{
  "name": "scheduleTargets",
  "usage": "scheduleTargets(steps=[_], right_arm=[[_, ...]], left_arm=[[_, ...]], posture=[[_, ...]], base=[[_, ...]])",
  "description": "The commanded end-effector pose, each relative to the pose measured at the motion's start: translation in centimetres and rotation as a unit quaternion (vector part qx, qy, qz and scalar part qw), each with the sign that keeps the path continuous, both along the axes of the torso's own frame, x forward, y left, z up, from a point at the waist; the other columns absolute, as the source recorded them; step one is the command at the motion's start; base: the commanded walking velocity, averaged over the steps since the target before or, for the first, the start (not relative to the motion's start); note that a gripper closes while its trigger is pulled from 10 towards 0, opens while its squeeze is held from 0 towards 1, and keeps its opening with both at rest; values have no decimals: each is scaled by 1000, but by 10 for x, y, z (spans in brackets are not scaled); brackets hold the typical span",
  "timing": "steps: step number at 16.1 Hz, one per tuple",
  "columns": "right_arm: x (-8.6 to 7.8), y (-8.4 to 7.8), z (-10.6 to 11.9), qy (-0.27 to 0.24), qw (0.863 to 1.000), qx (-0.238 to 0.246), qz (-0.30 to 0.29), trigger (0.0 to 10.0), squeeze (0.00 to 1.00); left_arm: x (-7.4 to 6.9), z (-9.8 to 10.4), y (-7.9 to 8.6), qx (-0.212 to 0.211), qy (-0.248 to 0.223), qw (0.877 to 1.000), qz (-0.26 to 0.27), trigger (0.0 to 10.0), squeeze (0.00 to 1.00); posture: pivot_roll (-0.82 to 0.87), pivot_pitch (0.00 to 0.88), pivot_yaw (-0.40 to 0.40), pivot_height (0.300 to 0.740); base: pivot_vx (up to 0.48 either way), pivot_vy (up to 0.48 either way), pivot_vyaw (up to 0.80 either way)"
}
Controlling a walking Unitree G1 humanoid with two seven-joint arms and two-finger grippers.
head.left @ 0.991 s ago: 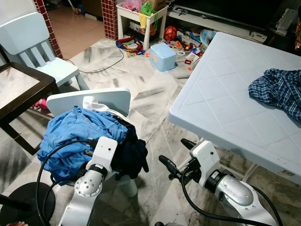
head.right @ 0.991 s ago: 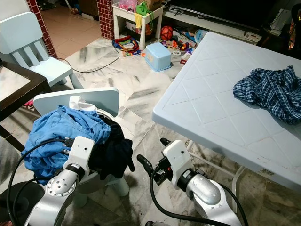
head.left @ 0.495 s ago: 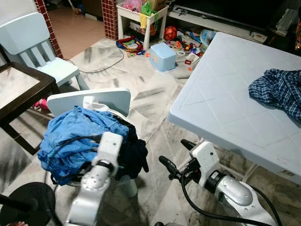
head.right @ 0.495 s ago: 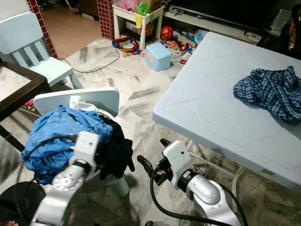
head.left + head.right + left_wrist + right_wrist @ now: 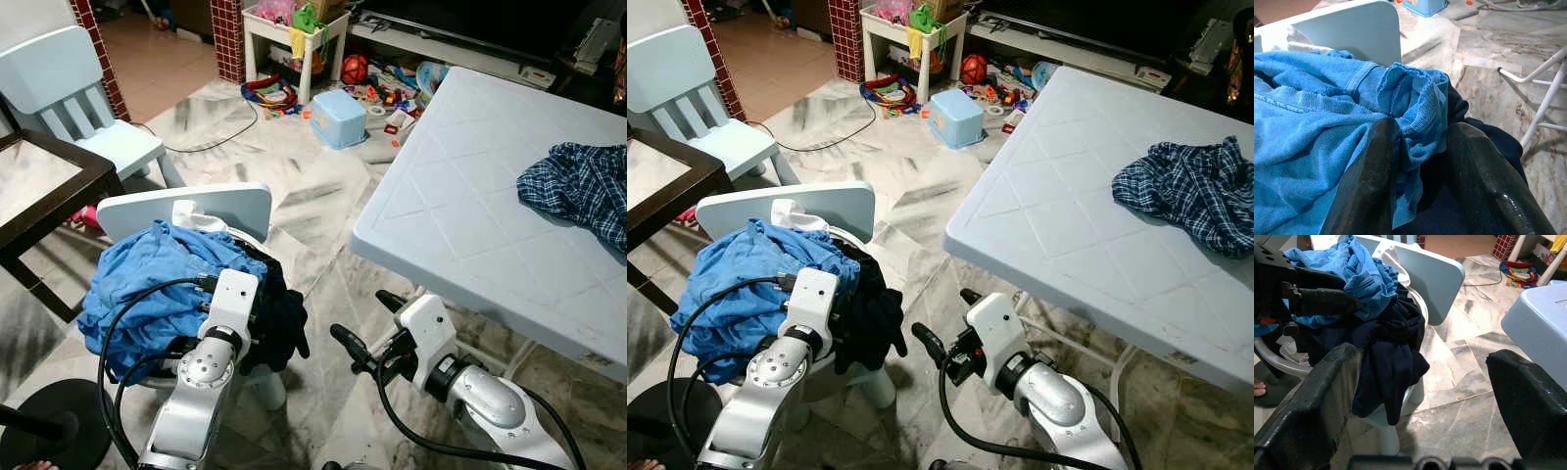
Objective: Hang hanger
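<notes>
On the small white chair (image 5: 186, 208) our left gripper (image 5: 1422, 161) reaches into the clothes, its fingers (image 5: 1378, 161) narrowly parted around a fold of the blue shirt (image 5: 157, 284), which lies heaped over a dark navy garment (image 5: 1386, 347). Beside the chair, toward the white table (image 5: 460, 215), our right gripper (image 5: 364, 328) hangs above the marble floor (image 5: 323, 196) with fingers spread wide, holding nothing. We cannot make out a hanger. A plaid shirt (image 5: 578, 186) lies on the table.

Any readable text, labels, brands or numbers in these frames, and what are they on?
None can be read.
A small mark near the white table's front corner is too small to read.
The toys on the floor show no readable print.
</notes>
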State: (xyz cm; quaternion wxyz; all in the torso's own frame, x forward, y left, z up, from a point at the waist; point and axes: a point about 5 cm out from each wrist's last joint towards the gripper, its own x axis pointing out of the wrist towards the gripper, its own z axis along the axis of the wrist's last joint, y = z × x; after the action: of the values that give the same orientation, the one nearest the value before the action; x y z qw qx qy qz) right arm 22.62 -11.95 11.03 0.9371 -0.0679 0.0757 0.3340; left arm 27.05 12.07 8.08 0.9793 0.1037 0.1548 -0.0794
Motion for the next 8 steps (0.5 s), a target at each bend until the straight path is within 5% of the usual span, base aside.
scheduleTargets(steps=[1, 5, 6, 8], right_arm=[[-1, -1, -1, 2, 1000, -1, 0, 10000, 0], [-1, -1, -2, 3, 1000, 0, 2, 10000, 0], [-1, -1, -2, 3, 1000, -1, 2, 10000, 0], [-1, -2, -2, 3, 1000, -1, 1, 10000, 0]], left_arm=[[-1, -2, -1, -2, 8, 1000, 1, 10000, 0], [-4, -8, 1, -20, 24, 999, 19, 10000, 0], [-4, -9, 2, -30, 26, 999, 27, 10000, 1000], [-3, -11, 4, -31, 32, 998, 34, 10000, 1000]], posture=[[-53, 123, -104, 740], [-49, 125, -104, 740], [-49, 125, -104, 740], [-52, 124, -105, 740]], base=[[0, 0, 0], [0, 0, 0], [0, 0, 0], [0, 0, 0]])
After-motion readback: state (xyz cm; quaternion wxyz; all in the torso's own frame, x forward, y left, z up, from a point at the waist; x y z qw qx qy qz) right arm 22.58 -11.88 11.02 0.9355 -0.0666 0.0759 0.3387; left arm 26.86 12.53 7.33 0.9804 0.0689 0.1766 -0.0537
